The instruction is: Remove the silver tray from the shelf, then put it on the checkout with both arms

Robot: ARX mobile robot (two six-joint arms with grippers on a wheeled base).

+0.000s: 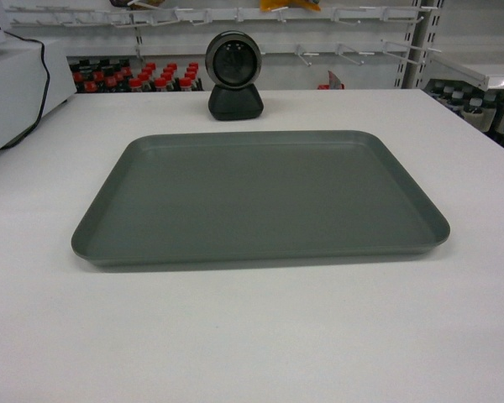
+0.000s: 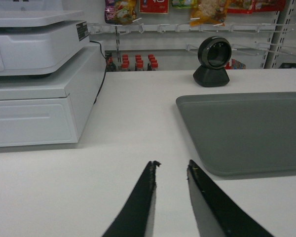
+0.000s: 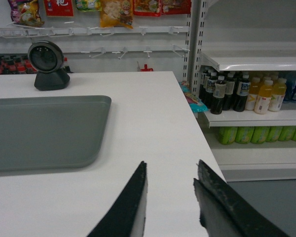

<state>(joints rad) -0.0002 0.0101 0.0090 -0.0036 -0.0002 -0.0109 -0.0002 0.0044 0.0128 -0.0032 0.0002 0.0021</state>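
A: Since the silver tray [image 1: 260,197] lies flat on the checkout [image 1: 252,336], filling the centre of the head view with the scanner [image 1: 234,74] just behind its far edge, the placing looks done to me.

B: I judge the same. Neither arm shows in the head view at all. In the left wrist view the left gripper [image 2: 170,168] sits at the bottom of the frame, fingers apart and holding nothing, with the tray's near corner just to the right of it and not touching.

A: And the right gripper [image 3: 170,170]?

B: Bottom of its own frame, fingers likewise spread and empty, tray off to the left. The shelf [image 3: 256,60] with bottles [image 3: 239,94] under it stands at the right, past the table edge.

A: So what is left is backing away cleanly?

B: I think so. Keep both pairs of fingers parted, lift them clear of the raised rim before moving sideways, and move both arms evenly so neither nudges the tray. On the left, mind the white machine [image 2: 39,79] and its cable [image 2: 99,74] at the upper left.
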